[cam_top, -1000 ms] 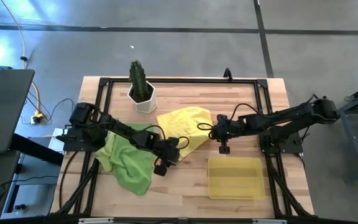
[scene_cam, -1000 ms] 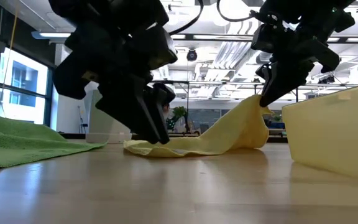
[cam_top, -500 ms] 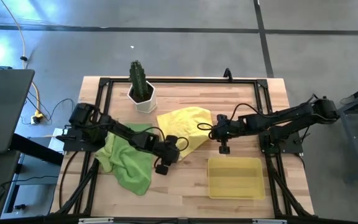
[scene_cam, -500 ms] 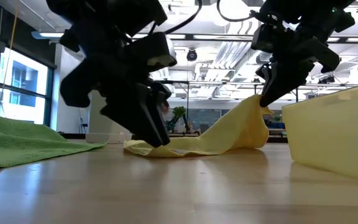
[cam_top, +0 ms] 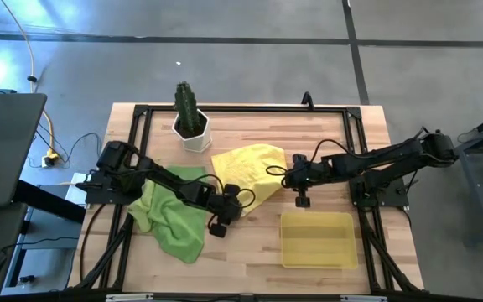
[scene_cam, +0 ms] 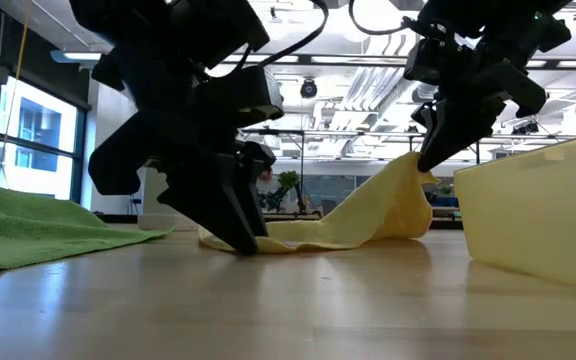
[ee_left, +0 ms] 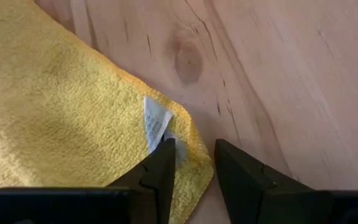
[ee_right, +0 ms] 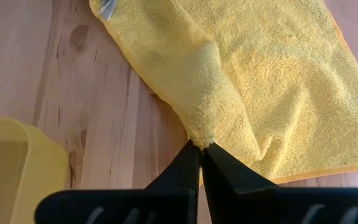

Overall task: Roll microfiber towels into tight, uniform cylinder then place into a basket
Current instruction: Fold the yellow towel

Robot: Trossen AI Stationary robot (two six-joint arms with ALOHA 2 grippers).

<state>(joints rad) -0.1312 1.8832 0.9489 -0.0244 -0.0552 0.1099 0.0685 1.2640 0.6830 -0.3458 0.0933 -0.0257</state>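
Yellow towel (cam_top: pixel 250 168) pinched at one edge and straddled at a corner, between the two grippers.

The right gripper (ee_right: pixel 201 149) has its fingers pressed together on a raised fold of the towel's edge, lifting it into a peak. The left gripper (ee_left: pixel 190 167) sits low at the towel's tagged corner, fingers slightly spread with the hem between them. The cloth is rumpled, part flat on the wooden table (cam_top: pixel 325 134), near the basket (cam_top: pixel 317 239).

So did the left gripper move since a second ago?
Yes. The left gripper moved lower toward the yellow towel's corner, judged against the white pot.
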